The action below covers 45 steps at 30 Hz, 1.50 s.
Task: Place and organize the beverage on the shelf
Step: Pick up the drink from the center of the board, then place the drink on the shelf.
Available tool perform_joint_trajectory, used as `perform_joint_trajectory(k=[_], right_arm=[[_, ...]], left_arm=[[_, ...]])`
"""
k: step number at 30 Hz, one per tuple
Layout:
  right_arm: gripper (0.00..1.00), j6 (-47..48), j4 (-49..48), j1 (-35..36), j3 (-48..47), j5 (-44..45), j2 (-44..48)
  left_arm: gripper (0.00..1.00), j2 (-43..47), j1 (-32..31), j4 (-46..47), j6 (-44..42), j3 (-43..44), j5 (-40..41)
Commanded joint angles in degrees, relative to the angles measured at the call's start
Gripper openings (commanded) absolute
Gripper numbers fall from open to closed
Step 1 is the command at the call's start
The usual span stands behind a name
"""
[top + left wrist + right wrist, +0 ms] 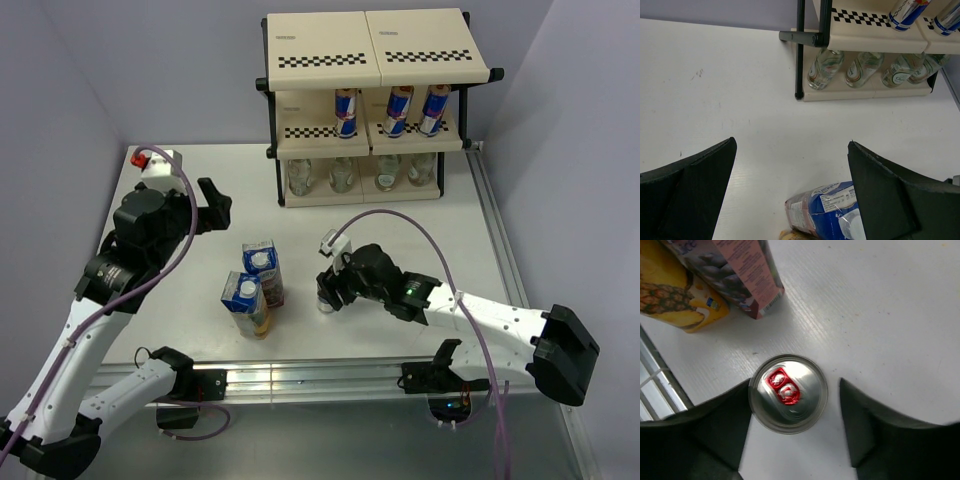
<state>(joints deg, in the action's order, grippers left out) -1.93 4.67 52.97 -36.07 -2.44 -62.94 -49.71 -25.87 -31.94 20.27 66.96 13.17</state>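
Observation:
The shelf (375,60) stands at the back of the table. Three blue-and-silver cans (399,110) stand on its middle tier and several clear bottles (343,175) on its bottom tier. A fourth can (788,393) stands upright on the table, between the fingers of my right gripper (795,390), which is open; the left finger touches the can and the right finger stands apart. The purple carton (262,266) and the yellow carton (246,305) stand upright side by side left of that can. My left gripper (215,205) is open and empty, above the table behind the cartons.
The shelf's top tier (420,45) holds nothing. A metal rail (300,375) runs along the near table edge. In the left wrist view the shelf's black frame post (800,50) stands ahead, with the purple carton's top (825,210) just below the fingers.

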Motion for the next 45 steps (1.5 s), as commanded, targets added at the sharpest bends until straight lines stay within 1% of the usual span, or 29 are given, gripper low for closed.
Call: perform_joint_trajectory(k=[1,3,4,5,7,9,10,11,12,14,15,16,18,19,20,22,23,24,25,26,28,29,30,31,32,35,36,42,45], right_arm=[[0.64,1.0,-4.1,0.6,0.0,1.8,-0.3],[0.52,1.2,-3.8,0.7,-0.7,1.6,-0.9],[0.40,1.3,-3.5,0.7,-1.0,1.7,-0.9],[0.33,1.3,-3.4,0.9,-1.5,1.9,-0.9],[0.14,1.3,-3.0,0.9,-1.9,2.3,0.1],[0.09,1.3,-2.8,0.9,-2.7,5.3,1.9],[0.03,1.3,-2.2,0.9,-3.2,6.4,2.5],[0.00,1.3,-1.9,0.9,-4.5,8.7,3.2],[0.00,1.3,-1.2,0.9,-5.5,10.0,3.5],[0.00,0.7,2.6,0.6,-9.3,13.1,3.4],[0.00,0.1,4.6,0.2,-11.2,15.0,3.0],[0.00,-1.6,8.9,-0.8,-13.0,16.1,2.0],[0.00,-3.5,12.7,-2.1,-18.0,17.7,1.4],[0.00,-5.5,15.9,-2.8,-19.4,18.3,1.2],[0.00,-6.3,17.3,-3.9,-21.6,18.6,1.5],[0.00,-8.9,21.9,-5.2,-23.9,19.9,1.7],[0.00,-9.7,23.8,-6.5,-26.5,20.3,1.5],[0.00,-11.0,25.5,-7.3,-27.8,20.5,1.6],[0.00,-11.6,28.0,-8.3,-29.8,20.5,1.6],[0.00,-11.9,29.3,-10.1,-30.8,20.3,1.9],[0.00,-12.6,32.8,-11.9,-33.8,19.9,2.2],[0.00,-12.7,33.9,-12.5,-34.7,20.3,2.3],[0.00,-13.0,35.0,-13.7,-35.6,20.7,2.6],[0.00,-13.0,37.2,-14.1,-37.6,20.8,2.6],[0.00,-13.1,38.4,-14.6,-38.7,21.0,2.6],[0.00,-13.1,42.4,-15.9,-43.1,21.3,1.9],[0.00,-13.1,43.5,-16.1,-44.2,21.0,1.6],[0.00,-12.7,49.1,-16.5,-53.5,18.4,-2.1],[0.00,-12.1,50.4,-16.5,-57.4,16.8,-4.1]], left_arm=[[1.00,0.1,-0.1,1.6,-1.2,-0.1,-0.6],[0.99,0.1,0.0,1.5,-1.2,-0.2,-0.6],[0.99,0.1,-0.1,1.5,-1.3,-0.1,-0.8],[0.99,0.1,-0.1,1.4,-1.2,-0.1,-0.9],[1.00,0.1,-0.1,1.5,-1.0,0.2,-1.6],[1.00,0.0,-0.1,2.1,-0.8,0.9,-2.8],[1.00,-0.3,-0.1,2.4,-0.6,1.3,-4.0],[1.00,-1.2,-0.1,2.9,-0.4,2.0,-5.0],[1.00,-1.8,-0.1,3.4,-0.2,3.6,-6.0],[0.99,-3.4,-0.1,4.8,-0.2,4.9,-10.8],[0.99,-4.1,-0.1,7.1,-0.2,5.6,-12.3],[1.00,-4.7,-0.1,8.2,-0.3,6.0,-13.9],[1.00,-7.2,-0.7,10.1,0.3,7.4,-15.9],[0.99,-8.4,-1.2,11.6,0.8,7.9,-15.6],[1.00,-10.6,-3.2,12.3,0.9,8.5,-15.0],[1.00,-12.6,-7.2,14.5,0.0,9.9,-9.1],[1.00,-14.2,-12.1,15.4,-0.6,10.0,-5.8],[1.00,-14.7,-14.4,16.9,-1.5,9.4,-1.3],[1.00,-14.9,-16.3,21.2,-2.0,8.5,-0.2],[0.99,-14.6,-19.0,24.5,-2.7,7.0,-0.3],[0.99,-13.9,-21.1,30.9,-5.7,1.0,-2.2],[0.99,-13.0,-23.3,37.8,-6.6,-1.1,-2.4],[1.00,-12.8,-24.3,40.3,-7.2,-4.8,-2.6],[0.99,-12.5,-25.1,43.4,-8.6,-6.6,-4.2],[0.99,-11.9,-26.4,48.5,-9.3,-10.1,-5.2],[1.00,-12.4,-29.5,56.1,-13.0,-14.6,-7.4],[0.99,-12.9,-30.3,57.0,-14.8,-15.2,-7.7],[0.99,-19.4,-33.3,61.3,-18.4,-15.2,-10.5],[1.00,-22.9,-33.4,61.0,-18.9,-12.6,-12.6]])
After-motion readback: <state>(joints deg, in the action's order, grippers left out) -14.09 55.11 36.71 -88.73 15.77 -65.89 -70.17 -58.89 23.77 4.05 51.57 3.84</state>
